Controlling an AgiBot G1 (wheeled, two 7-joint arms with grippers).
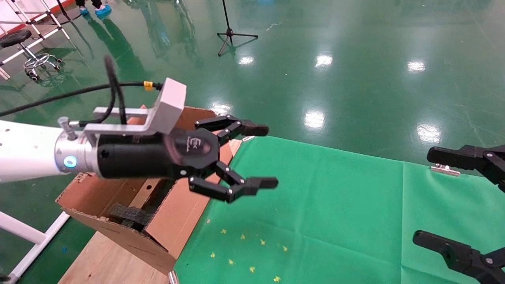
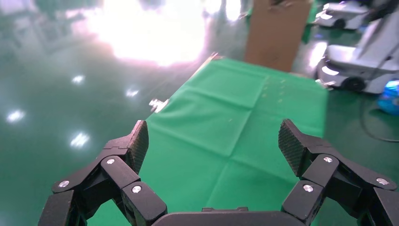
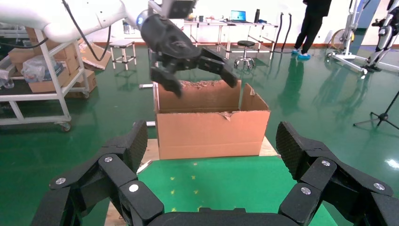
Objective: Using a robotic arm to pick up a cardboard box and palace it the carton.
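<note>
The robotic arm, white with a silver wrist and a blue light ring, reaches in from the left of the head view. Its left gripper is open and empty, and hangs above the carton's right edge. It also shows in the left wrist view and the right wrist view. The carton is large, brown and ragged-flapped, with black foam inside. It stands at the table's left end and also shows in the right wrist view. My right gripper is open and empty at the far right. The small cardboard box is out of view.
A green cloth with small yellow marks covers the table, held by a metal clip. A tall brown cardboard piece stands beyond the cloth's far end. A tripod and a stool stand on the green floor.
</note>
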